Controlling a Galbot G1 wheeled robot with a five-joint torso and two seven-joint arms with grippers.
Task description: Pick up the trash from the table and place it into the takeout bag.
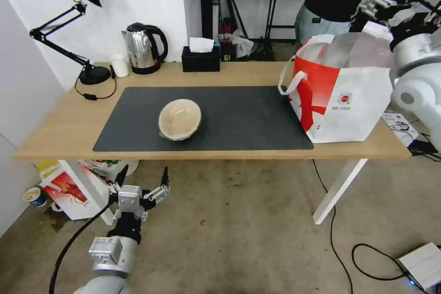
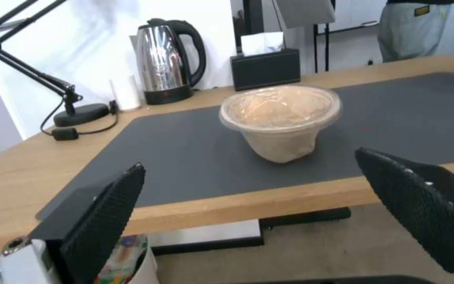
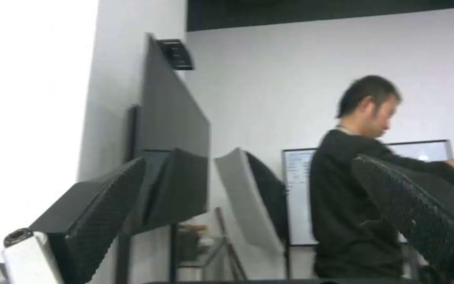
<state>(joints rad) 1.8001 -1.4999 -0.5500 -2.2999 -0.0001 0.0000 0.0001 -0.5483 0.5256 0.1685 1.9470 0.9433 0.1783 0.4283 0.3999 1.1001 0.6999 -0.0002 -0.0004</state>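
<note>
The trash in view is a tan paper bowl point(image 1: 179, 119) covered with clear film, standing upright on the dark mat point(image 1: 248, 115) of the table point(image 1: 64, 124). The left wrist view shows this bowl point(image 2: 282, 118) upright-looking beyond the table's front edge. My left gripper point(image 1: 144, 171) is open just above table height in front of that edge, empty, fingers point(image 2: 106, 217) pointing toward the bowl. The takeout bag point(image 1: 342, 94) stands open at the table's right end. My right arm point(image 1: 415, 78) is raised beside the bag; its gripper point(image 3: 249, 159) is open and empty, facing the room.
A desk lamp point(image 1: 82, 32), small white cup point(image 1: 120, 65), kettle point(image 1: 143, 48) and black tissue box point(image 1: 200, 58) line the table's back edge. A crayfish-print bag point(image 1: 69, 190) sits under the left end. A white table leg point(image 1: 340, 190) and floor cables point(image 1: 367, 262) are at right.
</note>
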